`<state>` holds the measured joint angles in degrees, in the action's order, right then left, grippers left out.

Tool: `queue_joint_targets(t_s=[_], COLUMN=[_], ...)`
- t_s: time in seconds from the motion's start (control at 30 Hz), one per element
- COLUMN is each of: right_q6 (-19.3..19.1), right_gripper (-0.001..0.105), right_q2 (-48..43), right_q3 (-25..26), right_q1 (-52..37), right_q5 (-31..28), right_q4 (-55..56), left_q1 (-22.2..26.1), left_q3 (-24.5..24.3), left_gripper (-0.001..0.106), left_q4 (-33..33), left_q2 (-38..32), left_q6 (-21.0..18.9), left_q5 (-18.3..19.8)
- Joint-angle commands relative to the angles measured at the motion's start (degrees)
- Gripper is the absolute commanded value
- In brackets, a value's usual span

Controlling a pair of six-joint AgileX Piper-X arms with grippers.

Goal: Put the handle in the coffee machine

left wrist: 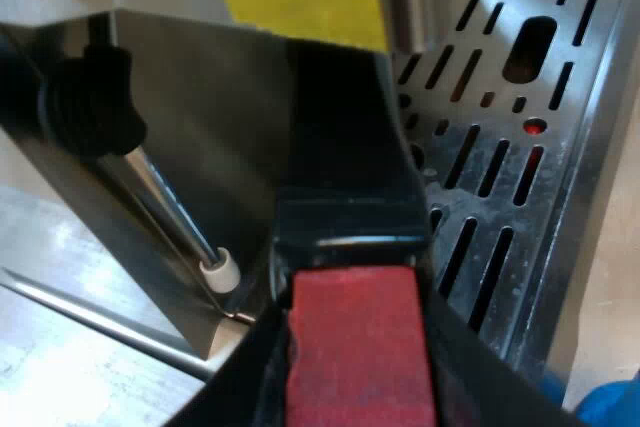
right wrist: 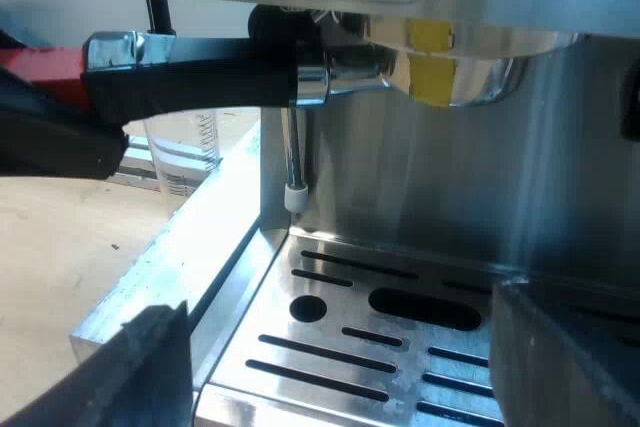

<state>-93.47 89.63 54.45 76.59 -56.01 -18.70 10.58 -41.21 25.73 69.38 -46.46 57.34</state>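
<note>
Up front on the brushed-steel espresso machine (right wrist: pixel 480 197), my left gripper (left wrist: pixel 352 377) pinched the red end of the dark-handled metal holder (right wrist: pixel 200 72), right gripper (right wrist: pixel 340 377) spread & idle; I reckoned it wanted a level, slow turn til locked.

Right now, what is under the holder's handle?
Below the handle hangs the steam wand, white-tipped, over the slotted drip tray; a measuring glass stands beyond. The handle covers the wand's top.
</note>
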Motion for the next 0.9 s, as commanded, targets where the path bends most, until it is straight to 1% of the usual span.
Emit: queue_joint_targets(t_s=[0.03, 0.13, 0.2, 0.27, 0.3, 0.37, 0.53, 0.7, 0.9], right_q6=[-0.2, -0.2, -0.2, -0.2, -0.2, -0.2, -0.2, -0.2, -0.2], right_gripper=[0.064, 0.064, 0.064, 0.064, 0.064, 0.064, 0.064, 0.064, 0.064], right_q2=[-0.2, -0.2, -0.2, -0.2, -0.2, -0.2, -0.2, -0.2, -0.2], right_q3=[0.0, 0.0, 0.0, 0.0, 0.0, 0.0, 0.0, 0.0, 0.0], right_q1=[-0.4, -0.4, -0.4, -0.4, -0.4, -0.4, -0.4, -0.4, -1.6], right_q5=[-0.3, -0.3, -0.3, -0.3, -0.3, -0.3, -0.3, -0.3, -0.3], right_q4=[-0.4, -0.4, -0.4, -0.4, -0.4, -0.4, -0.4, -0.4, 0.4], left_q1=[0.0, 0.0, 0.0, 0.0, 0.0, 0.0, 0.0, 0.0, 0.1], left_q3=[-1.8, -1.8, -1.8, -1.8, -1.8, -1.8, -1.8, -1.8, -1.8], left_gripper=[0.000, 0.000, 0.000, 0.000, 0.000, 0.000, 0.000, 0.000, 0.000], left_q4=[-5.5, -5.4, -5.1, -4.5, -4.4, -4.1, -2.7, 0.2, 0.2], left_q2=[-1.8, -1.8, -1.8, -1.8, -1.8, -1.8, -1.8, -1.8, -1.8], left_q6=[-1.8, -4.0, -6.5, -6.9, -7.8, -8.6, -9.0, -9.0, -9.0], left_q5=[10.4, 11.1, 13.4, 15.0, 16.0, 16.7, 17.2, 17.5, 17.6])
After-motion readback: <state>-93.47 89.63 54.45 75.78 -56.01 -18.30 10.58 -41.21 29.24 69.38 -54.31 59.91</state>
